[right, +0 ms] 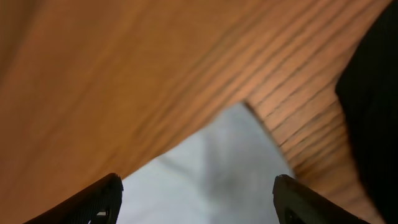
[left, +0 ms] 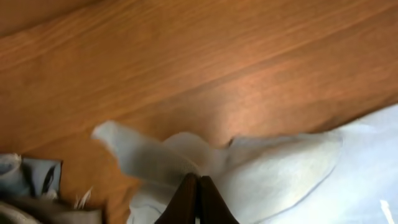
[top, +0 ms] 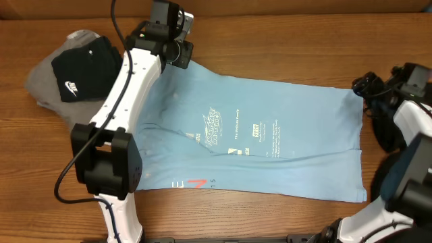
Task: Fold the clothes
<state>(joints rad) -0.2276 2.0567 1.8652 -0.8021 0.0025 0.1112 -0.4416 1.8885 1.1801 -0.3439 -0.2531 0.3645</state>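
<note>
Light blue T-shirt (top: 270, 135) lies flat on the bench (top: 283, 40), its long axis running left to right across the frame. Left end effector (top: 177, 52) is pinched shut on fabric at the shirt's upper-left corner. Right end effector (top: 368, 93) stands wide open and empty over the upper-right corner.

A T-shirt (top: 270, 128) lies spread flat across the middle of the tabletop (top: 270, 40), its length running left to right. Off its far-left corner, just beside it, sits a small pile: a Nike-logo garment (top: 84, 71) on top of another garment (top: 44, 84). The left claw (left: 198, 190) is at the T-shirt's far-left corner, between the pile and the shirt, pinched on a bunched bit of that edge. The right claw (right: 199, 199) hangs over the far-right corner, one finger to each side of it.
</note>
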